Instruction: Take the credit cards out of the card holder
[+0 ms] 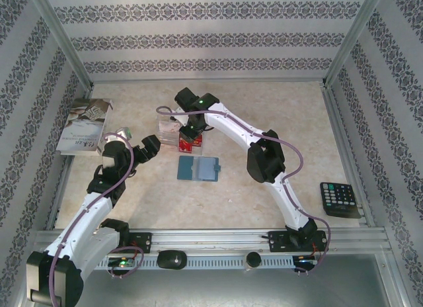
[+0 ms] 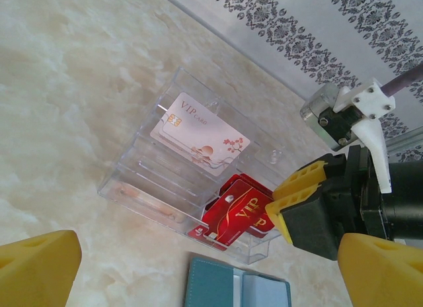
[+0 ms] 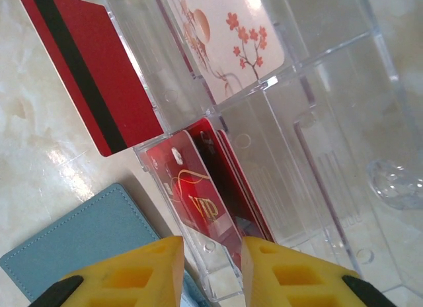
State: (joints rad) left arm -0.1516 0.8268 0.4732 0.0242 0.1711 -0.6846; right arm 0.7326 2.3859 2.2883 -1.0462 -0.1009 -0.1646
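Right claw (image 3: 211, 257) hovers with its yellow jaws narrowly apart, astride the near wall of a clear tray (image 2: 132, 181); I cannot tell whether it pinches anything. Left claw (image 2: 211, 274) stands wide open, holding nothing, at the tray's nine o'clock seen from above. On the marble-patterned table (image 1: 264, 108), the teal card holder (image 1: 198, 168) lies open and flat at the tray's six o'clock. Red credit cards (image 2: 238, 211) and a pale card (image 2: 198, 131) sit inside the tray. A black-striped card (image 3: 86, 69) is at its edge.
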